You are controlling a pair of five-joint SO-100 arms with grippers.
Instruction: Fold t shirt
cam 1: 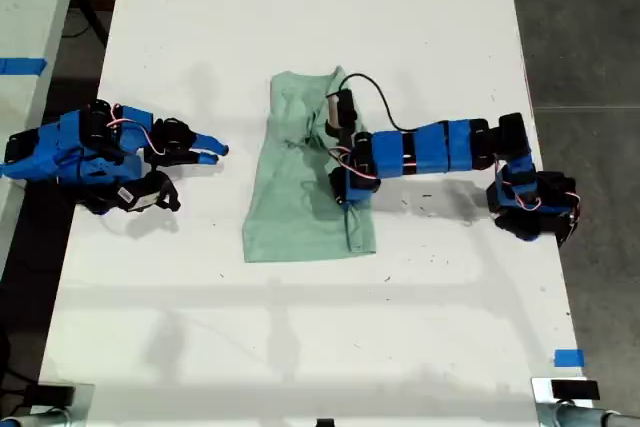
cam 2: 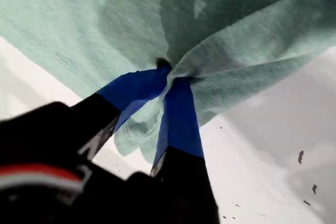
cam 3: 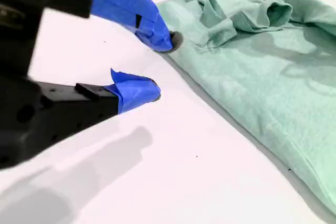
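The t shirt [cam 1: 300, 192] sits mid-frame in the exterior view on the white surface [cam 1: 420, 27], already down to a narrow strip, with a bunched-up patch along its right side. My first gripper [cam 2: 169, 74] reaches in from the exterior view's right and has its fingers [cam 2: 181, 114] pinched tight on a gathered wad of that cloth. My second gripper [cam 3: 160, 66] is parked at the exterior view's left, fingers apart with nothing between them, just beside the shirt's edge but not touching it.

My take on doing this fold well: only a small tuft is pinched, so I'd lift low and slow, or it'll probably slip or drag the whole shirt. Carry it across in 1 smooth arc, lay it flat, then let go. The free gripper could pin the near edge.
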